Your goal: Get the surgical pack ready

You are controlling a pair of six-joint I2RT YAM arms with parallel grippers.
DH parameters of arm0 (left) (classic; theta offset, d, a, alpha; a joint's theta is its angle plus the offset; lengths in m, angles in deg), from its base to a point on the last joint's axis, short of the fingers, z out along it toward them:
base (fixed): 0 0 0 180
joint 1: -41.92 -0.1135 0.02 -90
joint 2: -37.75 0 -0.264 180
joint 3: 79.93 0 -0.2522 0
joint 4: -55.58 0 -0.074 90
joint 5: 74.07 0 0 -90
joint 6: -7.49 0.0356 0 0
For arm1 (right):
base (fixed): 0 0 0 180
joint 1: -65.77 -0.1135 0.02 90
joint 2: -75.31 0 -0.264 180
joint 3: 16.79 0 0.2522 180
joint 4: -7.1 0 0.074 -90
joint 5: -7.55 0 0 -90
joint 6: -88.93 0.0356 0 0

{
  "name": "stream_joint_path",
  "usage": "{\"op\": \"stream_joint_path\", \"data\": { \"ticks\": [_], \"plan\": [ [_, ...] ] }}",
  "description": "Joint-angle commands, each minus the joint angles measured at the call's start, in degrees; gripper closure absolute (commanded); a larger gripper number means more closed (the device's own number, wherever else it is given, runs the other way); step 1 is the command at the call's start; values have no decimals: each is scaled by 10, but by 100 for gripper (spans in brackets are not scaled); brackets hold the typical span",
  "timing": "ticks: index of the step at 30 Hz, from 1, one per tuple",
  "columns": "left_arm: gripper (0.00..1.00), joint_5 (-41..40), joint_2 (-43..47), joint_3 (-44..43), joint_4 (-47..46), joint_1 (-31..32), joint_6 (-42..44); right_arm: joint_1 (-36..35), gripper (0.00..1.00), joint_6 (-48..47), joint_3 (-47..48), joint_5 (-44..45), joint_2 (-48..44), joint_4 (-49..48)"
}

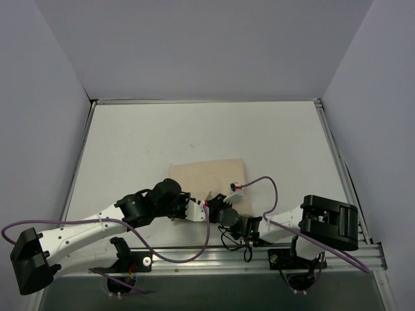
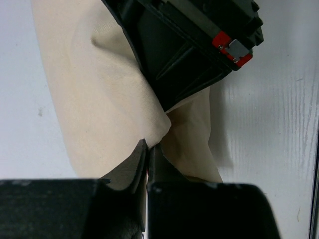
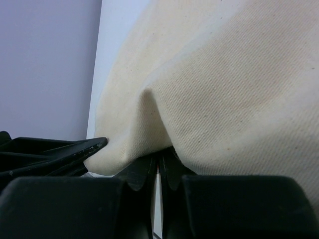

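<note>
Beige cloth [image 1: 209,173]: it is lying folded into a flat bundle on the white table [image 1: 130,149], around the middle and towards the near side. Anything wrapped inside is hidden from me.
My left gripper [image 2: 148,149]: I am clamping its jaws tight on a small pucker at the near edge of the cloth.
My right gripper [image 3: 159,162]: I am pinching a raised fold of that same edge, with the fingers pressing together on the fabric.
Spacing: my two grippers are meeting almost tip to tip, and the right one's black body is hanging just above my left fingertips.
</note>
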Motion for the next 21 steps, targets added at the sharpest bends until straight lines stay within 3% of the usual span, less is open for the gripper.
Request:
{"op": "stream_joint_path", "data": {
  "ticks": [1, 15, 21],
  "plan": [
    [98, 33, 9, -28, -13, 3, -1, 6, 100, 17, 13, 59, -2, 1],
    [98, 65, 10, -16, 3, 3, 16, 9, 100, 51, -47, 141, 150, -247],
    [97, 62, 11, 14, 3, 3, 38, -23, 100, 90, -84, 206, 144, -247]
  ]
}}
